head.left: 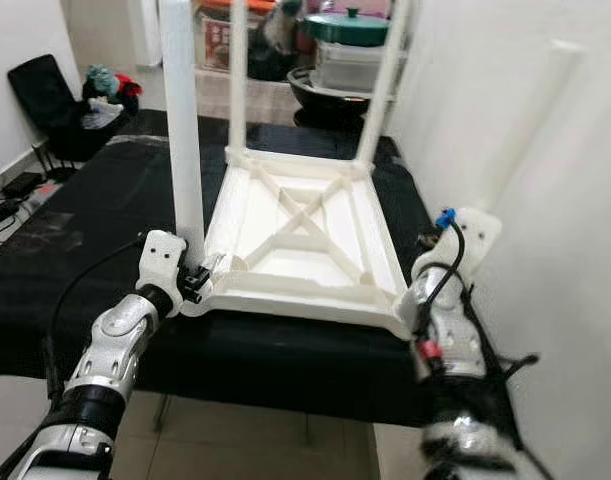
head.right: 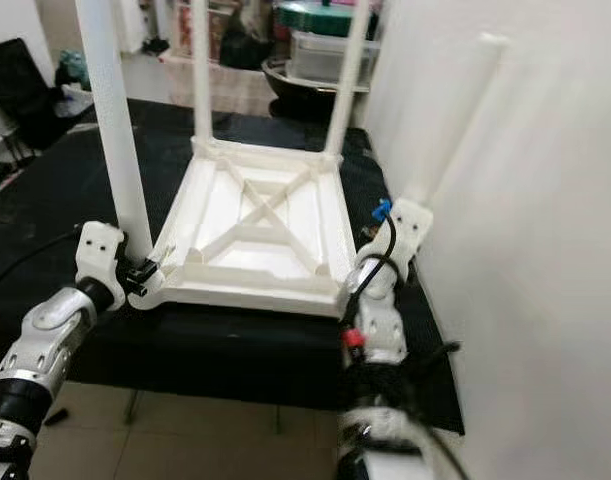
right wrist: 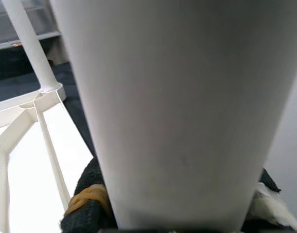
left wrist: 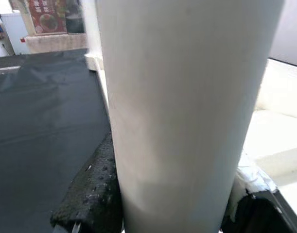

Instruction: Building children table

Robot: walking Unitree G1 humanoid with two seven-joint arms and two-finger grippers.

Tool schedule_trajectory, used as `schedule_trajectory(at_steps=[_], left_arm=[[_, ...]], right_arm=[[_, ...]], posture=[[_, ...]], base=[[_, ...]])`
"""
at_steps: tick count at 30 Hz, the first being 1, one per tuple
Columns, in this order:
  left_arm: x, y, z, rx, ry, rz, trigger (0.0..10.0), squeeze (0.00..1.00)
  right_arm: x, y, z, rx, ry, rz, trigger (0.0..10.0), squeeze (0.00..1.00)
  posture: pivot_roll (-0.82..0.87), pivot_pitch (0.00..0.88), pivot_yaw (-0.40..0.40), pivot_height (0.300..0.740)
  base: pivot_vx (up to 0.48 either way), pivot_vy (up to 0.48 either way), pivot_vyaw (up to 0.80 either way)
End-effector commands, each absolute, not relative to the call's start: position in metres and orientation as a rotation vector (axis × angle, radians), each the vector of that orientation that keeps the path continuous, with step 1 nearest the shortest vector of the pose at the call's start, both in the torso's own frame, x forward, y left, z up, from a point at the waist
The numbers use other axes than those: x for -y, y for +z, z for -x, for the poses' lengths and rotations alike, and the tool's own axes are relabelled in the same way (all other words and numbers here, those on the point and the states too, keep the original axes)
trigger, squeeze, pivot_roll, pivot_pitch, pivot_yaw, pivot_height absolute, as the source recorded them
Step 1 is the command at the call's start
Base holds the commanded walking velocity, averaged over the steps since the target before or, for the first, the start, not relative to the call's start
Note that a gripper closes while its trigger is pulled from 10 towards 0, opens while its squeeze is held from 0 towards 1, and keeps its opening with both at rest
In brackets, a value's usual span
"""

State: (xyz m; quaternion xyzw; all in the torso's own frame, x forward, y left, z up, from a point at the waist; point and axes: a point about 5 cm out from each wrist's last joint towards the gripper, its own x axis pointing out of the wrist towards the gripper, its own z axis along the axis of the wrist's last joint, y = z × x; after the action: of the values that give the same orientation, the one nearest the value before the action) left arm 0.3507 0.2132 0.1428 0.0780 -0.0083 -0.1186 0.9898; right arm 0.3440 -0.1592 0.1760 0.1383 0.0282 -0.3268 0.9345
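A white children's table (head.left: 300, 235) lies upside down on a black-covered bench (head.left: 75, 250). Two far legs (head.left: 237, 70) stand upright in its back corners. The near left leg (head.left: 182, 120) stands in its corner, and my left gripper (head.left: 197, 277) is shut around its base; the left wrist view shows the leg (left wrist: 187, 111) between the black pads (left wrist: 92, 189). My right gripper (head.right: 417, 205) is shut on a fourth leg (head.right: 463, 110) that leans toward me beside the near right corner. Its lower end is hidden behind my wrist. The right wrist view looks at the side of that leg (right wrist: 177, 107).
A white wall (head.left: 585, 300) runs close along my right side. Behind the bench stand shelves with a green pot (head.left: 347, 25) and plastic containers. A black chair (head.left: 55, 105) and cables (head.left: 10, 195) are on the floor at the left.
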Motion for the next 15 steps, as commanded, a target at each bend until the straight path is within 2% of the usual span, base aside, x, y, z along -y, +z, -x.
schedule_trajectory(at_steps=[1,2,3,5,6,7,9,12,14,15], left_arm=[[-0.244,0.137,-0.345,-0.027,-0.105,-0.171,10.0,0.0],[-0.243,0.137,-0.345,-0.028,-0.107,-0.17,10.0,0.0],[-0.242,0.137,-0.345,-0.027,-0.109,-0.166,10.0,0.0],[-0.239,0.136,-0.344,-0.028,-0.114,-0.16,10.0,0.0],[-0.239,0.134,-0.344,-0.03,-0.115,-0.16,10.0,0.0],[-0.239,0.133,-0.343,-0.032,-0.116,-0.161,10.0,0.0],[-0.239,0.133,-0.343,-0.032,-0.116,-0.161,10.0,0.0],[-0.241,0.133,-0.343,-0.034,-0.112,-0.158,10.0,0.0],[-0.241,0.133,-0.343,-0.033,-0.109,-0.157,10.0,0.0],[-0.241,0.133,-0.343,-0.033,-0.109,-0.157,10.0,0.0]], right_arm=[[0.166,0.141,-0.331,-0.24,-0.738,-0.379,10.0,0.0],[0.161,0.144,-0.332,-0.232,-0.685,-0.367,10.0,0.0],[0.151,0.149,-0.336,-0.202,-0.55,-0.348,10.0,0.0],[0.131,0.168,-0.34,-0.042,-0.142,-0.276,10.0,0.0],[0.127,0.172,-0.337,-0.004,0.018,-0.239,10.0,1.0],[0.127,0.173,-0.335,0.008,0.087,-0.221,10.0,1.0],[0.127,0.173,-0.335,0.008,0.087,-0.221,10.0,1.0],[0.156,0.178,-0.331,0.025,0.274,-0.165,10.0,1.0],[0.168,0.183,-0.328,0.033,0.374,-0.077,10.0,0.0],[0.168,0.183,-0.328,0.033,0.374,-0.077,10.0,0.0]], posture=[[0.07,0.0,-0.095,0.74],[0.07,0.0,-0.095,0.74],[0.07,0.0,-0.097,0.74],[0.07,0.0,-0.099,0.74],[0.06,0.0,-0.098,0.74],[0.06,0.0,-0.098,0.74],[0.06,0.0,-0.098,0.74],[0.06,0.0,-0.103,0.74],[0.06,0.0,-0.104,0.74],[0.06,0.0,-0.104,0.74]], base=[[0.0,0.0,0.0],[0.0,0.0,0.0],[0.0,0.0,0.0],[0.0,0.0,0.0],[0.0,0.0,0.0],[0.0,0.0,0.0],[0.0,0.0,0.0],[0.0,0.0,0.0],[0.0,0.0,0.0],[0.0,0.0,0.0]])
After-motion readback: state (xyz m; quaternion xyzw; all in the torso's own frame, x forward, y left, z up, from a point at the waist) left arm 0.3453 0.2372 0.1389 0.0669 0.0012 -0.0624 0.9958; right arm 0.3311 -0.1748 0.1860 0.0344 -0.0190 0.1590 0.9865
